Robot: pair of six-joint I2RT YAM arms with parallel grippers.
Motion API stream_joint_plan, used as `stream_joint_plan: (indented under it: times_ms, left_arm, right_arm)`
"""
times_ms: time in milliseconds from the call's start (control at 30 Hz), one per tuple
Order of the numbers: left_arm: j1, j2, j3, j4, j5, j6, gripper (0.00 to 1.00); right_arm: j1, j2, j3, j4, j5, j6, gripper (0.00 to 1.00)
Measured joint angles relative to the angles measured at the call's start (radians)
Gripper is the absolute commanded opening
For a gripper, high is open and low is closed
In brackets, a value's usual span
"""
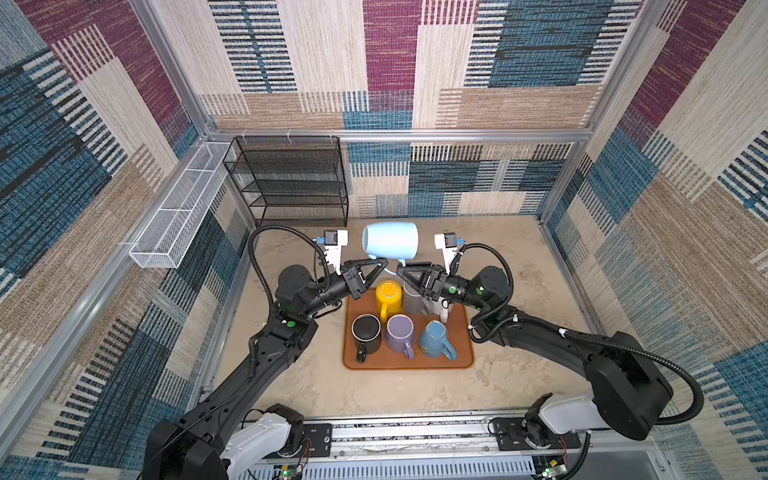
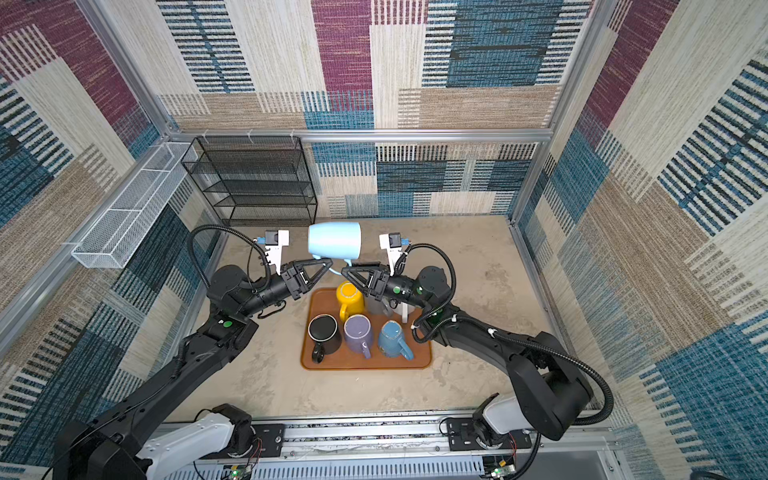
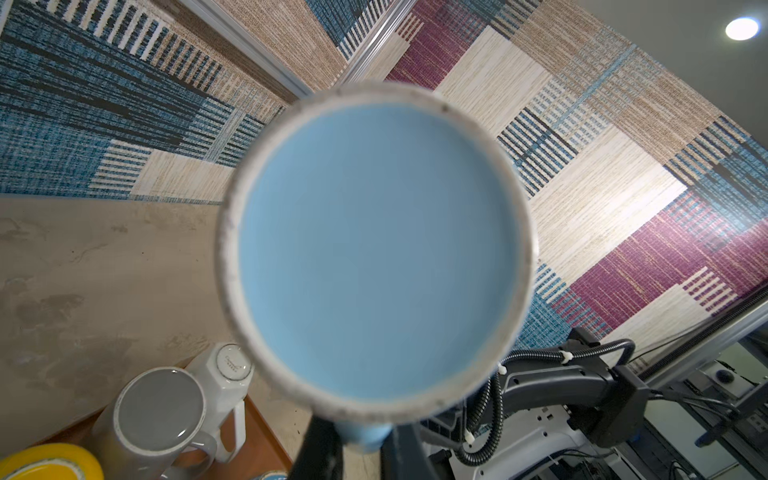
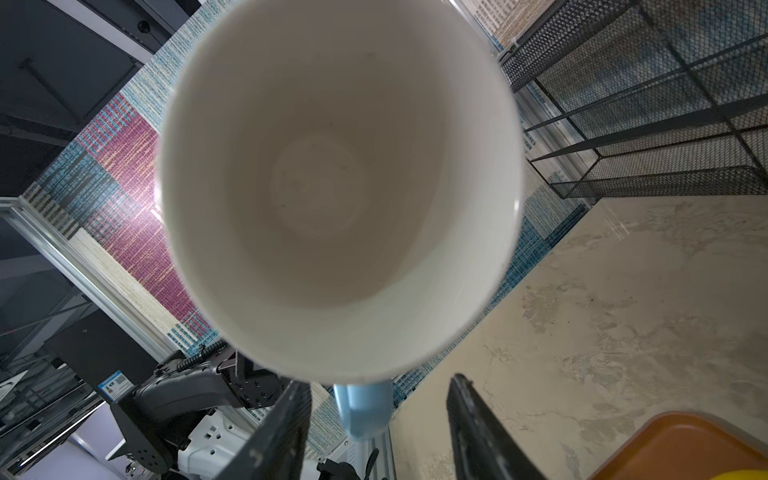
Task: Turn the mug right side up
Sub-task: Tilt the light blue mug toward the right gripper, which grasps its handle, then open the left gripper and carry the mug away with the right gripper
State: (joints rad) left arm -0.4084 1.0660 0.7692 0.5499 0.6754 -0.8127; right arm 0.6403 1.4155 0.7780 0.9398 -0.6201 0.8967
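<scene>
The light blue mug (image 1: 390, 243) (image 2: 334, 241) hangs in the air on its side above the far end of the tray, handle pointing down. In the left wrist view its blue base (image 3: 378, 249) faces the camera. In the right wrist view its white inside (image 4: 340, 187) does. My left gripper (image 1: 384, 262) (image 2: 330, 262) (image 3: 365, 440) is shut on the handle (image 3: 365, 436). My right gripper (image 1: 400, 269) (image 2: 344, 271) (image 4: 380, 415) is open, with a finger on each side of the same handle (image 4: 365, 411) and a gap on both sides.
A brown tray (image 1: 457, 361) below holds several mugs: yellow (image 1: 388, 293), black (image 1: 365, 328), purple (image 1: 400, 330), textured blue (image 1: 432, 338), grey (image 1: 411, 299) and white (image 1: 442, 311). A black mesh shelf (image 1: 291, 183) and a white wire basket (image 1: 178, 216) stand at the back left.
</scene>
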Motion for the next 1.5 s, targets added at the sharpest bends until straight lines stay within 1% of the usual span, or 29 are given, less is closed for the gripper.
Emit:
stream_joint_plan:
  times_ms: [333, 433, 567, 767, 833, 900, 1167, 1200, 1233, 1267, 1333, 1400, 1500]
  left_arm:
    - [0.000, 0.011, -0.029, 0.080, 0.024, -0.033, 0.00]
    - [0.000, 0.014, -0.039, 0.107, 0.029, -0.037, 0.00]
    - [0.000, 0.014, -0.060, 0.153, 0.026, -0.041, 0.00]
    - [0.000, 0.019, -0.073, 0.196, 0.017, -0.054, 0.00]
    - [-0.001, 0.021, -0.076, 0.208, 0.017, -0.063, 0.00]
    - [-0.002, 0.021, -0.078, 0.220, 0.015, -0.078, 0.00]
    - [0.000, 0.026, -0.081, 0.240, 0.024, -0.099, 0.00]
    - [0.000, 0.026, -0.081, 0.240, 0.031, -0.098, 0.02]
    - [0.000, 0.026, -0.081, 0.238, 0.032, -0.096, 0.06]
    - [0.000, 0.024, -0.081, 0.236, 0.032, -0.093, 0.14]
    - [0.000, 0.019, -0.076, 0.217, 0.035, -0.082, 0.27]
    - [0.000, 0.013, -0.066, 0.174, 0.042, -0.046, 0.39]
    - [0.000, 0.006, -0.053, 0.103, 0.040, -0.009, 0.48]
  right_arm:
    - [0.008, 0.048, 0.027, 0.098, -0.002, 0.050, 0.40]
    - [0.008, 0.058, 0.032, 0.121, -0.008, 0.070, 0.36]
    - [0.010, 0.061, 0.035, 0.134, -0.008, 0.093, 0.27]
    - [0.010, 0.059, 0.034, 0.138, -0.008, 0.097, 0.21]
    - [0.010, 0.058, 0.034, 0.140, -0.009, 0.097, 0.13]
    - [0.010, 0.058, 0.034, 0.140, -0.014, 0.097, 0.00]
    - [0.010, 0.058, 0.034, 0.148, -0.023, 0.098, 0.00]
    - [0.010, 0.056, 0.034, 0.147, -0.024, 0.098, 0.00]
    - [0.010, 0.055, 0.034, 0.144, -0.024, 0.098, 0.00]
    - [0.010, 0.052, 0.034, 0.138, -0.024, 0.097, 0.00]
    - [0.010, 0.045, 0.034, 0.123, -0.022, 0.095, 0.00]
    - [0.013, 0.031, 0.034, 0.095, -0.008, 0.097, 0.00]
    - [0.012, 0.020, 0.034, 0.063, 0.006, 0.092, 0.00]
